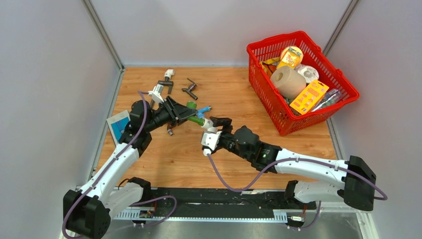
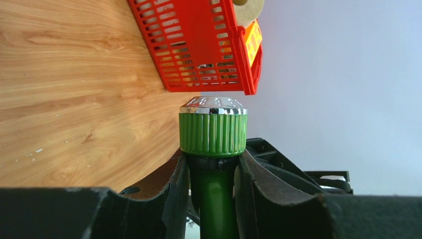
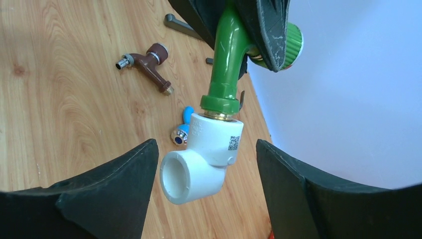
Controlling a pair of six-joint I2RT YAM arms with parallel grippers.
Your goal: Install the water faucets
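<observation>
My left gripper (image 1: pixel 180 112) (image 2: pixel 213 160) is shut on the green water faucet (image 1: pixel 191 105) (image 2: pixel 213 133) (image 3: pixel 227 59), clamping its neck just below the ribbed knob, above the table. A white elbow fitting (image 1: pixel 207 123) (image 3: pixel 203 158) hangs on the faucet's threaded end. Around that elbow stands my right gripper (image 1: pixel 214 131) (image 3: pixel 206 148), open, with a gap on each side between its fingers (image 3: pixel 114 184) and the fitting. On the wood lie a blue faucet (image 1: pixel 203 110) (image 3: pixel 182 130), a brown faucet (image 1: pixel 169 130) (image 3: pixel 149 61) and a dark grey faucet (image 1: pixel 189 88).
A red basket (image 1: pixel 303 79) (image 2: pixel 199 45) full of household goods stands at the back right. White pipe pieces (image 1: pixel 161 87) lie at the back left. A blue-and-white card (image 1: pixel 118 124) rests by the left wall.
</observation>
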